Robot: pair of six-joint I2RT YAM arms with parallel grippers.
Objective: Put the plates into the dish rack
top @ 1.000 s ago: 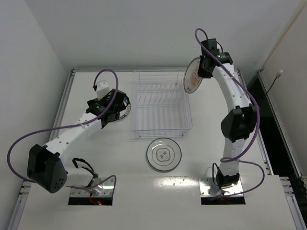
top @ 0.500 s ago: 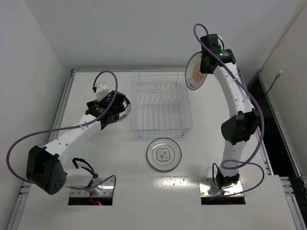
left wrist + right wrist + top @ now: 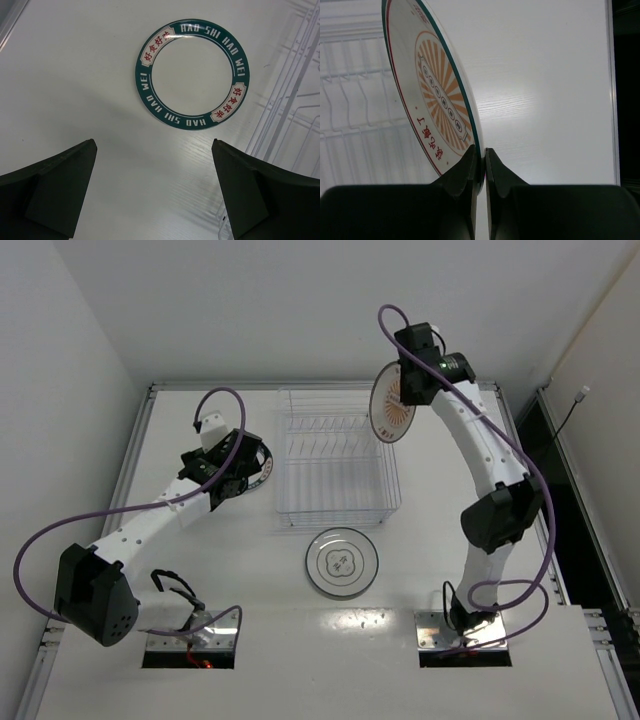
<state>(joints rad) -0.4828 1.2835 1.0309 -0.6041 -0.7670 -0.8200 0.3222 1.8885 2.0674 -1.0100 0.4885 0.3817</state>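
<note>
Aloft, orange-brown plate [image 3: 437,95] rim clamped between right fingers [image 3: 465,172], beside dish rack [image 3: 338,510], left fingers [image 3: 60,185] spread above green-rimmed plate [image 3: 192,75].

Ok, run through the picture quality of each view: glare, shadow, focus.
Top external: even light, a glare patch on the table toward its near edge, the dish rack faint against white. Left wrist: lettered plate sharp, left fingers dark. Right wrist: orange plate crisp, right fingers nearly black.

Sunburst plate [image 3: 437,95]: orange rays, green edge, red script. Lettered plate [image 3: 193,75]: green band, white text. Grey plate [image 3: 342,562]: dark rings.
</note>
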